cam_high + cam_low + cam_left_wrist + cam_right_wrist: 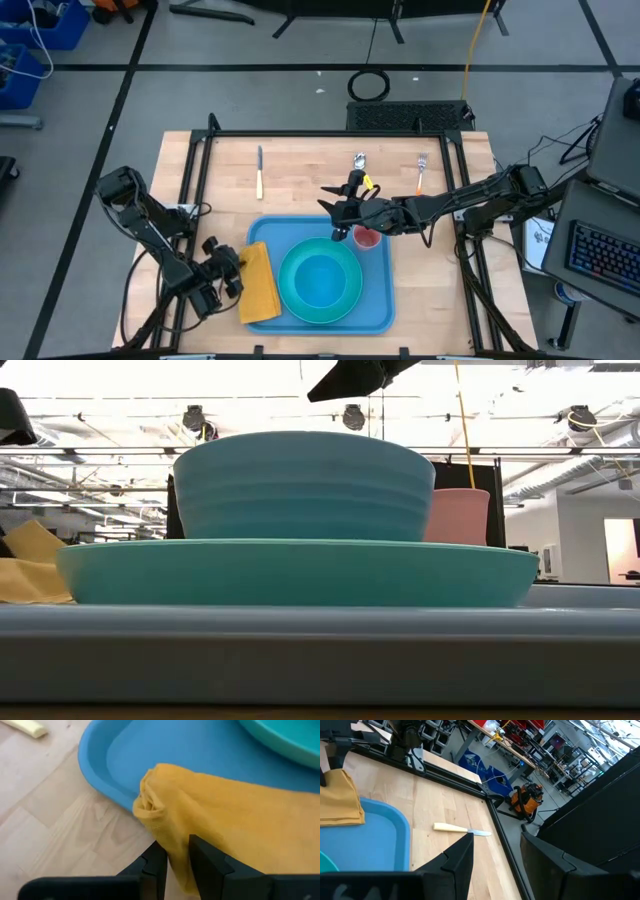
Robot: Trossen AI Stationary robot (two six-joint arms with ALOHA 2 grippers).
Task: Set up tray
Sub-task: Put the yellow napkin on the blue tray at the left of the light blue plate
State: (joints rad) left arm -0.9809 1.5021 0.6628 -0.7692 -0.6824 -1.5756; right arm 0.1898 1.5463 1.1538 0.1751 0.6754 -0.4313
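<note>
The light-blue tray (375, 300) lies at the table's near middle. On it stands a turquoise plate (345, 300) with a turquoise bowl (300, 485) on it, and a pink cup (367, 238) at the tray's far right. A yellow-orange napkin (260, 285) lies over the tray's left rim. My left gripper (232, 272) is at the tray's left side, part open around the napkin's edge. My right gripper (338, 222) hangs open and empty over the tray's far edge, next to the cup; it also shows in its own wrist view (497, 840). My left gripper has the napkin's bunched left edge (172, 837) between its two part-open fingers, where the cloth hangs over the tray's left rim. The fingers come from the table's left, slanting down. Several layers are gathered there. The rest of the napkin (240, 815) lies on the tray floor.
A knife (259, 170), a spoon (360, 160) and a fork (422, 172) lie on the bare wood beyond the tray. A black frame (330, 133) runs along the table's far edge and sides.
</note>
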